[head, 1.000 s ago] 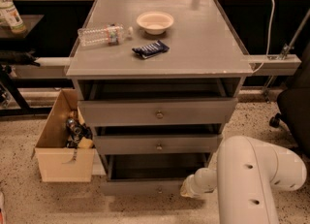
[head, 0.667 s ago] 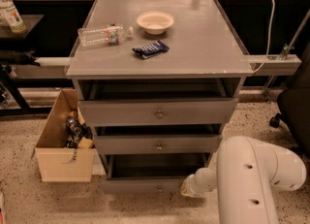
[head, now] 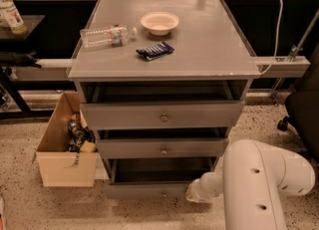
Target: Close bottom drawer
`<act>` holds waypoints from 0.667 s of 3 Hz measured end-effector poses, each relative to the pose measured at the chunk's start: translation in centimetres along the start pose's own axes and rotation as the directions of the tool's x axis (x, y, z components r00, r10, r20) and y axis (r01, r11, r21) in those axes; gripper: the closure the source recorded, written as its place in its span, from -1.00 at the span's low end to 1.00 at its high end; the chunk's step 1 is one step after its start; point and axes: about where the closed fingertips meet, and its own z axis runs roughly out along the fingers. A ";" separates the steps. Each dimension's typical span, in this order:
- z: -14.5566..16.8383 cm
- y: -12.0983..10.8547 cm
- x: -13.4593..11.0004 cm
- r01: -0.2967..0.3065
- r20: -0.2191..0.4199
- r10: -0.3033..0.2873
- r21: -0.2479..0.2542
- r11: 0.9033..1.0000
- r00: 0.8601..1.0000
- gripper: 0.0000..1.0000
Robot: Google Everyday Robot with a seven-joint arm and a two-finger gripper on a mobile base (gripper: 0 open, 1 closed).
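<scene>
Cannot read the pale lettering on the dark blue packet (head: 155, 50) atop the grey cabinet (head: 214, 50), nor the label of the clear plastic bottle (head: 104, 35) lying on its side beside it. Same for the green-and-white label on another bottle (head: 11, 12), upright at far left. Behind the packet, a cream bowl (head: 159, 23). On the floor left of the cabinet, an open cardboard box (head: 55, 167) holding a jumble of small things, hard to tell apart. Lowest of three, the bottom drawer (head: 144, 190), pulled out, flat dark inside showing. At its front, right of the knob (head: 163, 193), the gripper (head: 191, 194) on the white arm (head: 259, 184); cannot tell whether spread or closed.
</scene>
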 end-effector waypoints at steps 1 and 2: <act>0.0 0.0 0.0 0.000 0.000 0.000 0.000 1.000 1.000 -0.88; 0.0 0.0 0.0 0.000 0.000 0.000 0.000 1.000 1.000 -1.00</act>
